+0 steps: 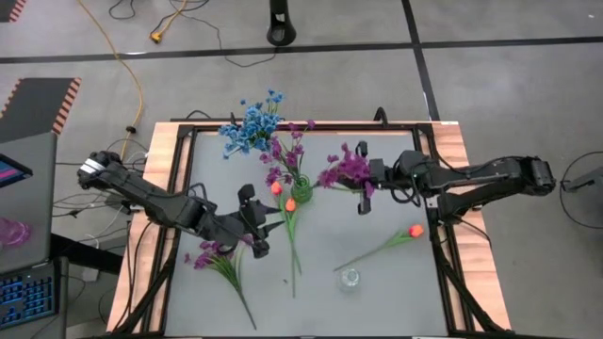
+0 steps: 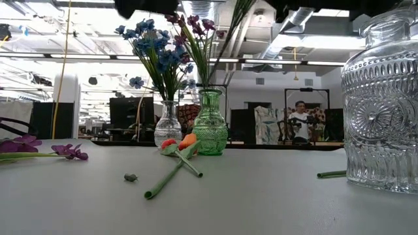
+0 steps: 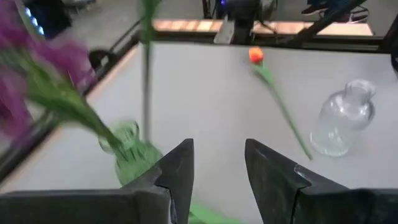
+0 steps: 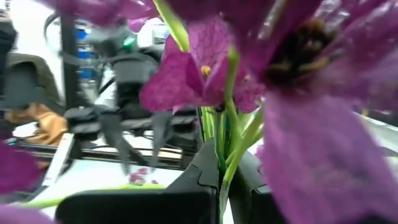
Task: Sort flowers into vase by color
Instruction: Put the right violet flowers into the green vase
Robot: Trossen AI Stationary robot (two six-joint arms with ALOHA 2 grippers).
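My right gripper (image 1: 363, 196) is shut on a purple-magenta sprig (image 1: 345, 169), just right of the green vase (image 1: 300, 194) that holds other purple sprigs. The blue clusters (image 1: 250, 127) stand in a clear vase (image 2: 168, 125) behind it. My left gripper (image 1: 267, 224) hovers open left of two orange-red tulip buds (image 1: 283, 195), which lie flat on the table. A third tulip (image 1: 415, 231) lies on the right, and another purple sprig (image 1: 215, 254) lies at the near left. An empty clear vase (image 1: 350, 278) stands upright near the front edge. My right gripper pinches the thin green stems (image 4: 225, 163) of the purple sprig between its two fingers, just below the blooms. The petals (image 4: 186, 74) spread in front of the fingers and fill the wrist view. The sprig appears to be lifted off the table beside the green vase.
The dark frame rail (image 1: 179, 188) and wooden border (image 1: 160, 151) ring the grey table. The tulip stems (image 1: 294, 254) run toward the near edge between the two grippers. Bare tabletop lies around (image 1: 377, 217) and along the near edge. A person (image 2: 300, 117) sits far behind in the room.
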